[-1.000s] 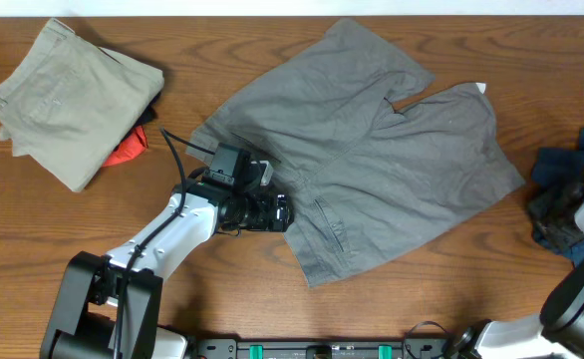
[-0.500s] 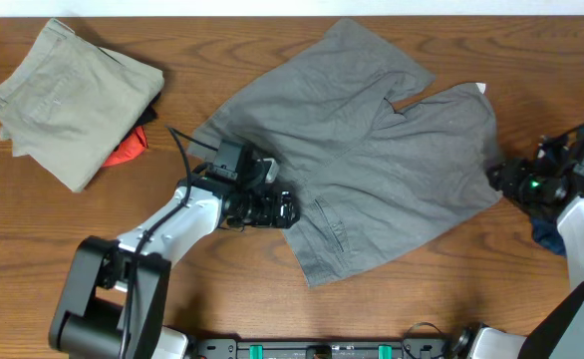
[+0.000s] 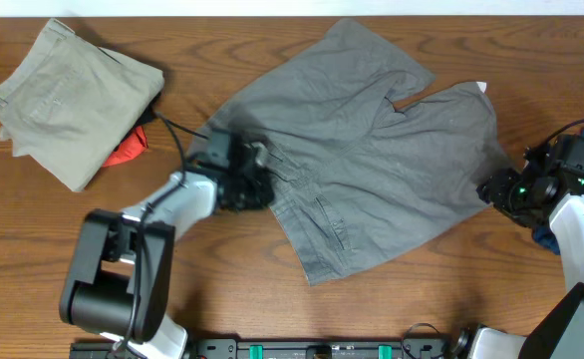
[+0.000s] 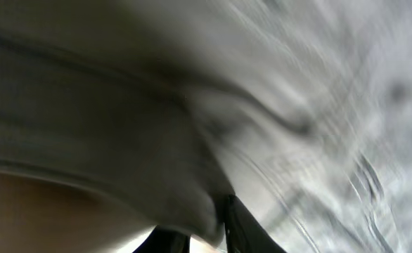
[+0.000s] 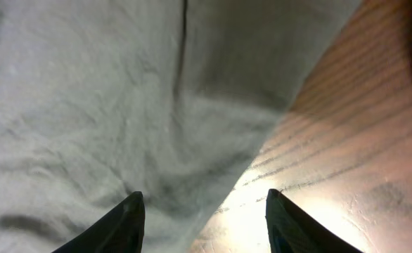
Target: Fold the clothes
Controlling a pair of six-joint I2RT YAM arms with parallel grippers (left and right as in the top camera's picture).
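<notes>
The grey shorts (image 3: 372, 160) lie spread across the middle of the wooden table, legs pointing to the far right. My left gripper (image 3: 264, 184) is at their near-left waistband edge, shut on a fold of the grey cloth (image 4: 192, 105). That cloth bulges between its dark fingertips (image 4: 237, 225) in the blurred left wrist view. My right gripper (image 3: 491, 189) sits at the hem of the right leg. Its jaws stand open, one finger over the grey fabric (image 5: 121, 105) and the other over bare wood (image 5: 346, 140).
A folded khaki garment (image 3: 68, 95) lies at the far left with a red one (image 3: 128, 150) poking out beneath it. A navy-blue heap (image 3: 543, 235) sits at the right edge, partly behind my right arm.
My left gripper moved slightly away, still open, and then closed on the waistband edge. My right gripper came in from the right edge to the leg hem.
</notes>
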